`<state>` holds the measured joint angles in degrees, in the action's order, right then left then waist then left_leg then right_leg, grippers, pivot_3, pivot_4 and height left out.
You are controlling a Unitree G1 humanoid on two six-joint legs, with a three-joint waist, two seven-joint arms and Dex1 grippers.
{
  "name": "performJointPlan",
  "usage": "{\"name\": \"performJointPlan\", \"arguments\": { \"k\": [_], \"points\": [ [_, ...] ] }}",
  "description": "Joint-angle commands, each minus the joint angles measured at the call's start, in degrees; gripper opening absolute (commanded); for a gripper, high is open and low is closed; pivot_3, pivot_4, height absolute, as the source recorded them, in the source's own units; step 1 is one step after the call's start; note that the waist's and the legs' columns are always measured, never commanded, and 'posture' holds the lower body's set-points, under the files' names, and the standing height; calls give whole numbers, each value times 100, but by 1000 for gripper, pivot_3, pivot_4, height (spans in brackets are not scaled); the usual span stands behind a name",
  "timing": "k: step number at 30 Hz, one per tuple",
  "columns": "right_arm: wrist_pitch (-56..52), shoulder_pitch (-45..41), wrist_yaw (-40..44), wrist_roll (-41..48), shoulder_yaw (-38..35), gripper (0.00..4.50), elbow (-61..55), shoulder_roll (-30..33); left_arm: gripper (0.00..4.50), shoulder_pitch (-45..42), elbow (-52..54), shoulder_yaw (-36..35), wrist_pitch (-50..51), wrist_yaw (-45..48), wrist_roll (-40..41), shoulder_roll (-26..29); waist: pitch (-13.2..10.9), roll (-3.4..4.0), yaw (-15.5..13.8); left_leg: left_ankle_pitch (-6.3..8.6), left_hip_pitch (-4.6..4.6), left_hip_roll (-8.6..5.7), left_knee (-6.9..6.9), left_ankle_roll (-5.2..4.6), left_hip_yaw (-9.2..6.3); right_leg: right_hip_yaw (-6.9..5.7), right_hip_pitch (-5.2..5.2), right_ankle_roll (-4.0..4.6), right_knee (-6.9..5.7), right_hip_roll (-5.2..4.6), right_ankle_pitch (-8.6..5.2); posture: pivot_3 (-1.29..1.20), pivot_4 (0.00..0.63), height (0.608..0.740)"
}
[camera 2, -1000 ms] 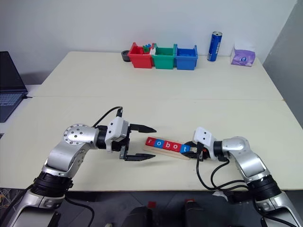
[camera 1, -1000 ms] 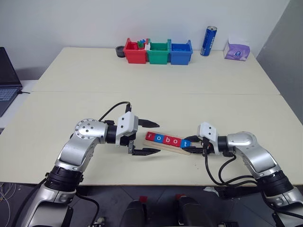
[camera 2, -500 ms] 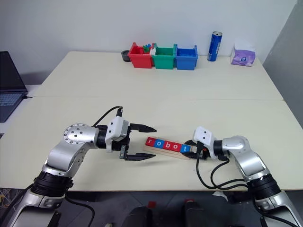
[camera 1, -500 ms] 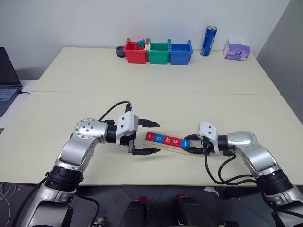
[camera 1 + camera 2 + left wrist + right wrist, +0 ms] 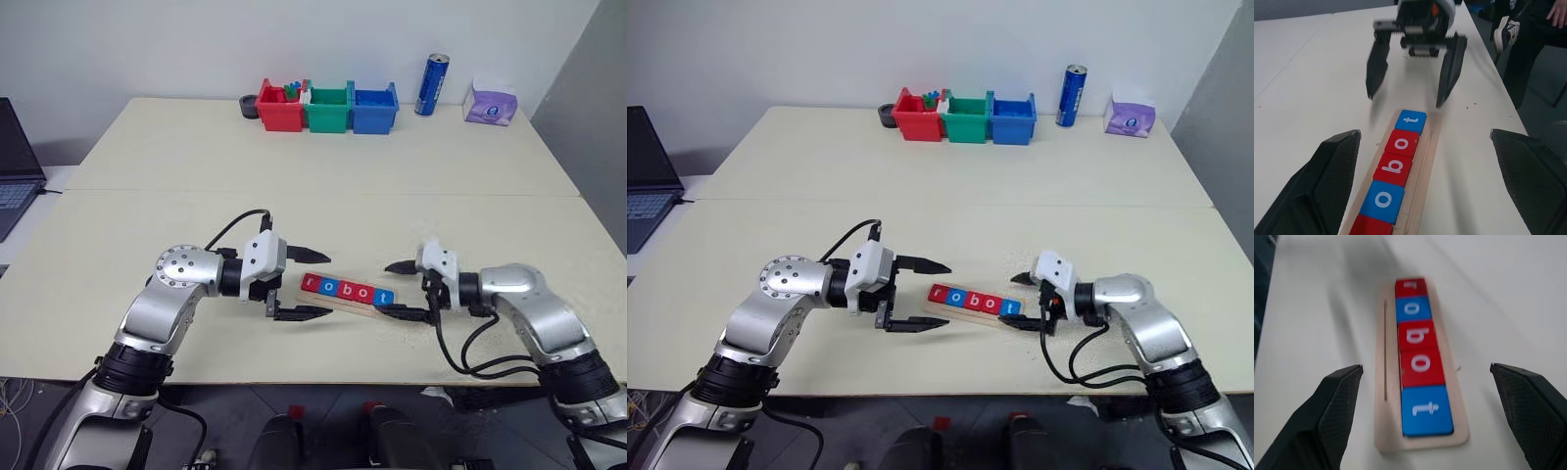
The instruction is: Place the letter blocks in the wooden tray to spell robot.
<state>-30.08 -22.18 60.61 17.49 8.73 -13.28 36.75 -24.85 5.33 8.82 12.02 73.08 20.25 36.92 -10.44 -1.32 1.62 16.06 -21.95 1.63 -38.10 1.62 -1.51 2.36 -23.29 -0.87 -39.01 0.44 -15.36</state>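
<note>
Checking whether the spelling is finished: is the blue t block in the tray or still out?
In. The t block lies flat in the wooden tray at its end, beside the red o, and the open right pincer is off it.

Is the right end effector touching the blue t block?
Apart. The left wrist view shows the right end effector open with bare table between its fingertips and the blue t block.

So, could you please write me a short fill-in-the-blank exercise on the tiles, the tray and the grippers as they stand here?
1. The letter blocks in the wooden tray spell ____.
2. The block nearest the right gripper is blue and bears the letter ____.
3. The row holds two blue blocks and ____ red ones.
4. The fingers of the left gripper stand ____, holding nothing.

Missing words: robot; t; three; open
</note>
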Motion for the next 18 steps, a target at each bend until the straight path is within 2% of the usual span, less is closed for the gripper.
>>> {"name": "performJointPlan", "arguments": {
  "k": [1,4,7,11,12,17,18],
  "points": [
    [-119,278,-1,214,-83,4438,-797,196,4500,103,285,-178,35,-81,113,92,0,0,-1,0,-1,0,0,0,1,0,0,0,1,0,0,0,150,740],
    [-355,582,-100,360,-41,4438,-1186,226,4500,322,454,-298,142,-194,170,152,0,0,-1,0,-4,0,0,0,1,1,0,0,1,-1,0,0,150,740],
    [-491,943,-190,435,-27,3855,-1393,232,4500,827,779,-514,270,-323,258,300,0,0,7,0,0,2,0,0,0,3,0,-1,0,-1,0,0,150,740],
    [-536,1200,-251,463,-15,2421,-1475,260,4500,1306,1155,-655,398,-481,352,431,0,0,6,0,1,5,3,0,-1,6,0,-1,0,-3,-1,0,150,740],
    [-517,1237,-275,436,24,1922,-1436,243,4500,1372,1227,-660,419,-530,364,431,0,0,5,0,2,5,1,0,0,5,1,-2,0,-3,-1,0,150,740],
    [-175,1289,-432,108,324,197,-1035,93,4500,1444,1456,-603,535,-759,403,358,1,-2,1,0,3,2,-2,0,5,5,4,-24,1,-3,-14,0,150,740],
    [-118,1281,-424,36,401,197,-959,99,4500,1463,1480,-600,539,-782,405,360,1,-2,2,0,3,1,-2,1,6,4,4,-24,1,-3,-14,0,150,740]
  ]
}}
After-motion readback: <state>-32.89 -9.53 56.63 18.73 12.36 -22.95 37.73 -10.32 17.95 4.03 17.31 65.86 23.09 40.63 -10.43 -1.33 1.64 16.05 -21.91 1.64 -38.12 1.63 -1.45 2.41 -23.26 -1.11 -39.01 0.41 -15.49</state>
